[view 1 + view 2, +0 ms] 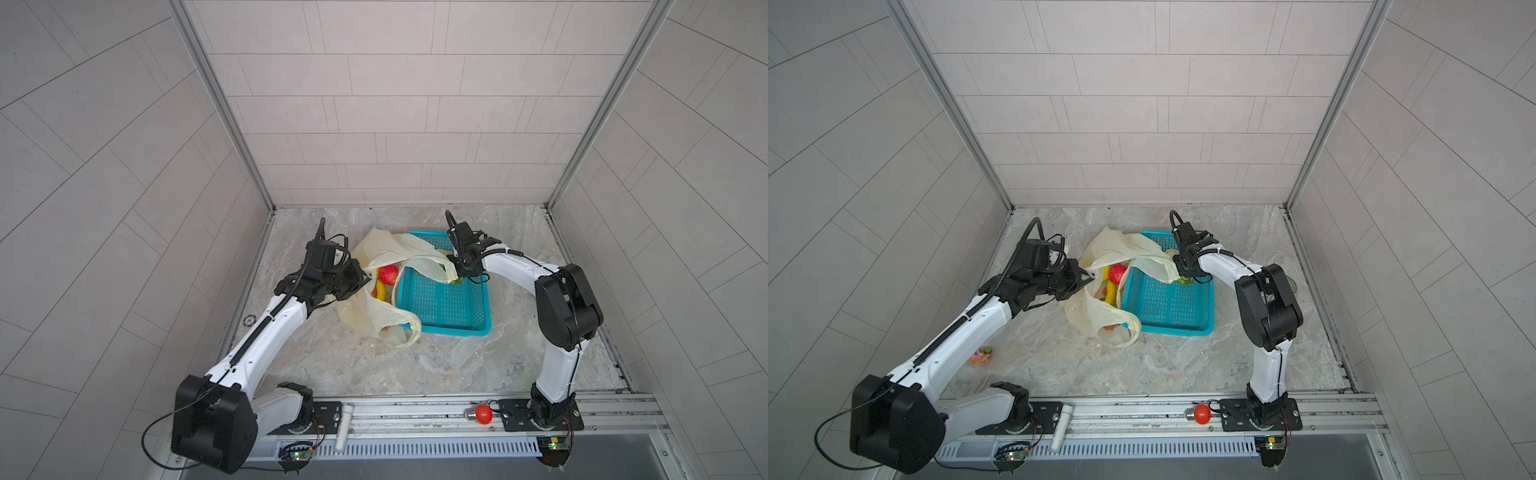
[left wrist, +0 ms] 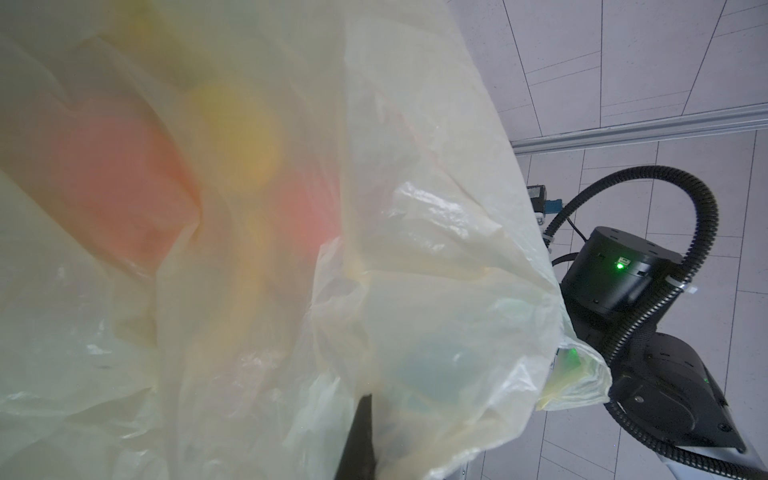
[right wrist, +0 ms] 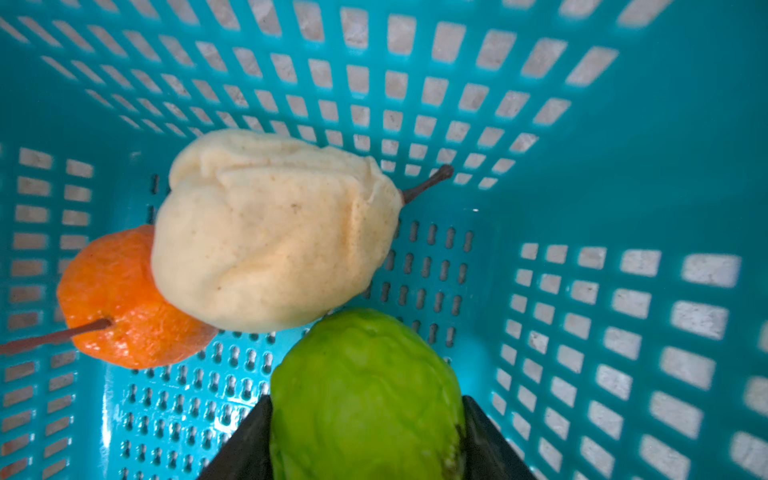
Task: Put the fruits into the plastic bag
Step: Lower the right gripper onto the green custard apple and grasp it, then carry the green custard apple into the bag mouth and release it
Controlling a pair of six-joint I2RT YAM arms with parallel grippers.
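Tight spots first. Your right gripper (image 1: 460,277) is down in the far right corner of the teal basket (image 1: 446,309), and the right wrist view shows basket walls on two sides of it. One handle loop (image 1: 430,266) of the plastic bag (image 1: 365,318) is draped over the basket's far left rim and ends just beside that gripper. The other loop lies against the basket's near left corner. Bag and basket touch along the basket's left side.

Open room: bare marble table (image 1: 415,370) in front of both, and more to the right of the basket, up to your right arm's elbow. Grey tiled walls (image 1: 374,124) box in three sides, and the left arm runs close along the left one. A red bulb (image 1: 483,414) sits on the front rail (image 1: 415,409), well apart from the work. A small coloured item (image 1: 981,356) lies on the table by the left arm, too small to identify.

Right side: fingers (image 3: 245,444) are clamped on either side of the green fruit (image 3: 365,386). I can't tell if it's off the basket floor. The pale pear (image 3: 270,232) and orange fruit (image 3: 120,299) sit side by side just beyond it, in the basket.

The left gripper (image 1: 364,278) is clenched on the bag's left rim, with the mouth open upward. The red fruit (image 1: 387,275) and banana (image 1: 380,292) are inside the bag, just beside that gripper's tip. The left wrist view is mostly bag film.
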